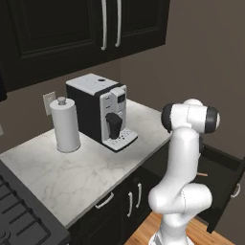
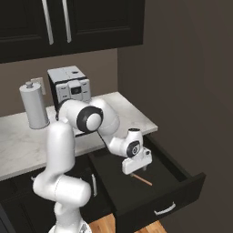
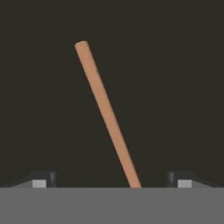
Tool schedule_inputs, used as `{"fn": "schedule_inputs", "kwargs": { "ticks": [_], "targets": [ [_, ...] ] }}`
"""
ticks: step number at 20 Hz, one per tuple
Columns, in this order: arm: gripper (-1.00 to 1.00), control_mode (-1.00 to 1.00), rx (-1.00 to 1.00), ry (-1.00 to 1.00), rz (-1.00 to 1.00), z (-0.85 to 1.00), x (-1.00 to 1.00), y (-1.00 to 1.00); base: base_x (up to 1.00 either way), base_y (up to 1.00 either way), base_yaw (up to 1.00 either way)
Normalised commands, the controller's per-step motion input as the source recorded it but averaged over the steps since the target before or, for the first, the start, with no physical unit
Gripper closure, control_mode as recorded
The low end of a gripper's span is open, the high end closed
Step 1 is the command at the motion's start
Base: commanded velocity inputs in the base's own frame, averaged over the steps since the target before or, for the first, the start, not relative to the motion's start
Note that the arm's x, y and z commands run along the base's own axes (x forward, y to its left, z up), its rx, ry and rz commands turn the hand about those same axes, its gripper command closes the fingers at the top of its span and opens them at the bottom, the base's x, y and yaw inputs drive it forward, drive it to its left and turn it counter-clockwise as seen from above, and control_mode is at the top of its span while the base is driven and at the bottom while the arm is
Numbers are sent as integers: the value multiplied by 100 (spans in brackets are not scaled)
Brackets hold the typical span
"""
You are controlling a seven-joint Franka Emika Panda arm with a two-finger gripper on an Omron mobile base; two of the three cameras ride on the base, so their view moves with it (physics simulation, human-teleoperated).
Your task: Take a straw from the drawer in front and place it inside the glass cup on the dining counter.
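Layout at the open drawer (image 2: 182, 179). The straw (image 3: 107, 114) lies flat on the drawer floor, directly beneath the gripper (image 2: 135, 169) and between its widely parted jaws, nearer the right one in the hand view. Behind the jaws, on the worktop (image 2: 132, 116), stands the coffee machine (image 2: 69, 86), with the paper-towel roll (image 2: 34, 107) beside it.

Drawer (image 2: 159, 191): pulled out, top unblocked; dark floor bare around straw (image 2: 141, 179), which lies flat mid-floor, apart from walls. Gripper (image 2: 135, 170) just above it, jaws wide. Worktop (image 1: 86, 167): coffee machine (image 1: 103, 111) and paper-towel roll (image 1: 65, 125) occupy rear edge; front edge free.
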Motion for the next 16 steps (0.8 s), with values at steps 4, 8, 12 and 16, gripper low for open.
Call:
{"fn": "schedule_inputs", "kwargs": {
  "ticks": [4, 8, 12, 16],
  "targets": [
    [-100, -100, 0, 0, 10, -32, 10, 0, 0, 0, 0],
    [-100, -100, 0, 0, 6, -23, 8, 0, 0, 0, 0],
    [-100, -100, 0, 0, 1, -25, 9, 0, 0, 0, 0],
    [-100, -100, 0, 0, 0, -26, 8, 0, 0, 0, 0]
  ]
}}
